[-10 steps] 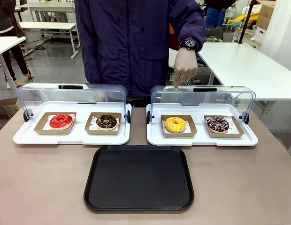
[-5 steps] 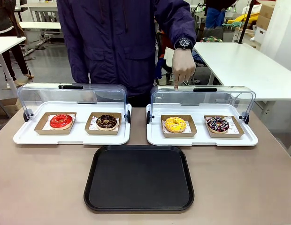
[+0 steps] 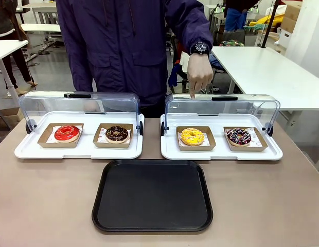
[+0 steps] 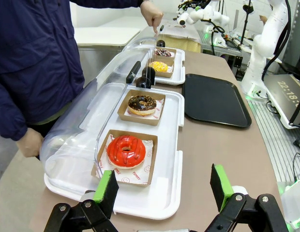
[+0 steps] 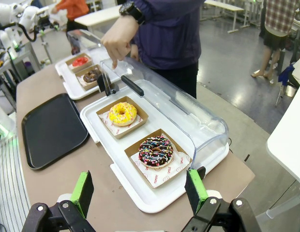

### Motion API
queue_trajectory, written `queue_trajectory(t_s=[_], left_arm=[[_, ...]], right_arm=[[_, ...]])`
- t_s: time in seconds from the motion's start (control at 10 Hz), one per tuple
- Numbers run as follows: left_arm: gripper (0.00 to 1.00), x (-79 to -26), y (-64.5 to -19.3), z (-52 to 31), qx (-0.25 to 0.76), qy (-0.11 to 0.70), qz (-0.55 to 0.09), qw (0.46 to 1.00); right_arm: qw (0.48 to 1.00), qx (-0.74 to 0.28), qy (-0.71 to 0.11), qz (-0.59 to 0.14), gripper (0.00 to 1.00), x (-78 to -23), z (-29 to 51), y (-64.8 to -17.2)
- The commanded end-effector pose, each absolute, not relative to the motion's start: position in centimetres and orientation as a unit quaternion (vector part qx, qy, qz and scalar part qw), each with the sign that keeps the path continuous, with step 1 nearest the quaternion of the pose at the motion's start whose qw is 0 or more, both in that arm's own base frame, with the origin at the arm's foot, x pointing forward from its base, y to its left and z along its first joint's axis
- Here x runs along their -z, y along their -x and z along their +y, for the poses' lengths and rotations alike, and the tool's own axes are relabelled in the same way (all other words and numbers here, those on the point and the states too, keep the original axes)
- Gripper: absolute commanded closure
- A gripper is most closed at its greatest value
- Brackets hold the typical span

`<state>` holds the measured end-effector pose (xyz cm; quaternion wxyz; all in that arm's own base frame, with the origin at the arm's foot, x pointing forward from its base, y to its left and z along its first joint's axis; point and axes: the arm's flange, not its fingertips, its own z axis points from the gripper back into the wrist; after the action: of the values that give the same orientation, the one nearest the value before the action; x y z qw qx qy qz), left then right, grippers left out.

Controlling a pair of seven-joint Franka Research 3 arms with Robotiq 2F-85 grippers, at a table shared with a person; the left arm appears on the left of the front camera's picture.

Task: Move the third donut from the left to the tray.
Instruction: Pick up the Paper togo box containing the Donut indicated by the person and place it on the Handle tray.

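One yellow-iced donut (image 3: 192, 136) is seated inside the right white tray (image 3: 221, 155), at 1 o'clock from the black tray (image 3: 152, 198) on the tabletop (image 3: 46, 206). Left fingers (image 4: 107, 191) and right fingers (image 5: 84, 191) are spread wide, nothing gripped.

The table (image 3: 41, 206) has a plain grey-brown top, and three things lie directly on it. A left white tray (image 3: 25, 152) and a right white tray (image 3: 275, 154) sit side by side along the far part, with a narrow gap between them. Each has its clear lid (image 3: 56, 105) swung up at the back. A flat black tray (image 3: 152, 198) lies in the middle, just in front of both, with bare tabletop on either side.
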<state>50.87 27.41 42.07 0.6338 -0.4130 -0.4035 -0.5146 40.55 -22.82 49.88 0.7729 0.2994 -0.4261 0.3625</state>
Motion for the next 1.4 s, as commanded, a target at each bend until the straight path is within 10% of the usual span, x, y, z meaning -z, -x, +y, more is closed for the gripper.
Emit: queue_trajectory(t_s=[0.0, 1.3], left_arm=[[0.0, -42.2, -50.8, 27.3, 0.517, 0.412, -0.399, 0.635], [0.0, -42.2, -50.8, 27.3, 0.517, 0.412, -0.399, 0.635]], right_arm=[[0.769, -0.364, -0.302, -0.431, 0.0, -50.0, -22.6, -40.5], [0.799, -0.574, -0.096, -0.151, 0.0, -48.6, 9.5, -48.7]])
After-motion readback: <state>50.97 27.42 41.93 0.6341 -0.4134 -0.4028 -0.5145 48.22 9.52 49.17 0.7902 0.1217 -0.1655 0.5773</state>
